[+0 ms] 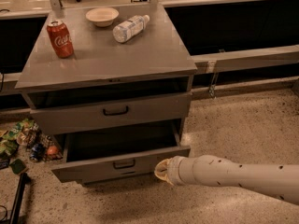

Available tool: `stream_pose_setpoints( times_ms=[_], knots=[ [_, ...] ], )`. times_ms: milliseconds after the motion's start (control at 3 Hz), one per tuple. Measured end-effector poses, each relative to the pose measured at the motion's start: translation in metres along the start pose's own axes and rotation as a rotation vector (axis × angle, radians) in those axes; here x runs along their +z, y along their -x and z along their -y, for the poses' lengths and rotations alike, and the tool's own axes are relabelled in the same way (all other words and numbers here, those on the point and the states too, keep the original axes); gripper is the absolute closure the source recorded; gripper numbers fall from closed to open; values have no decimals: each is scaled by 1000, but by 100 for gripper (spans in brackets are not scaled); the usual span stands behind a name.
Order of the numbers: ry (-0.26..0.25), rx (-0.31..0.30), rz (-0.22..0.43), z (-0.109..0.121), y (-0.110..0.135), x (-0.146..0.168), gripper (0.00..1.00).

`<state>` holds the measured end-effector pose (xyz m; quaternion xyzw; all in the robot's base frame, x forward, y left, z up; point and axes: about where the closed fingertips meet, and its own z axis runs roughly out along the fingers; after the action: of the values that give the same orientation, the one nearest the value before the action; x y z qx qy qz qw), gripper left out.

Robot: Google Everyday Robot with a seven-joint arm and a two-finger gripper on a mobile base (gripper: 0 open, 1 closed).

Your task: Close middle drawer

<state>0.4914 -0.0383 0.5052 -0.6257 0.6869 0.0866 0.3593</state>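
Observation:
The middle drawer (93, 168) of the grey cabinet stands pulled far out, its dark inside showing, with a small dark handle (124, 164) at the centre of its low front panel. My gripper (162, 171) is at the end of the white arm that reaches in from the lower right. Its cream tip sits at the right part of that front panel, right of the handle, touching it or very close. The top drawer (112, 112) above is out only slightly. The lowest drawer is hidden under the open one.
On the cabinet top (154, 55) stand a red cola can (60, 38) and a cream bowl (102, 16), and a clear water bottle (130, 28) lies on its side. Snack bags (21, 139) lie on the floor at the left, and a dark stand (18, 197) is at the lower left.

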Motion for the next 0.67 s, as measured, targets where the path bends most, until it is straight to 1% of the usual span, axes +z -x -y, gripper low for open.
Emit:
stream_pose_setpoints(
  times_ms=[333,667],
  knots=[
    [10,-5,-1,-3,-1,3,100],
    [8,-50,-2,-3,-8,25,100]
  ],
)
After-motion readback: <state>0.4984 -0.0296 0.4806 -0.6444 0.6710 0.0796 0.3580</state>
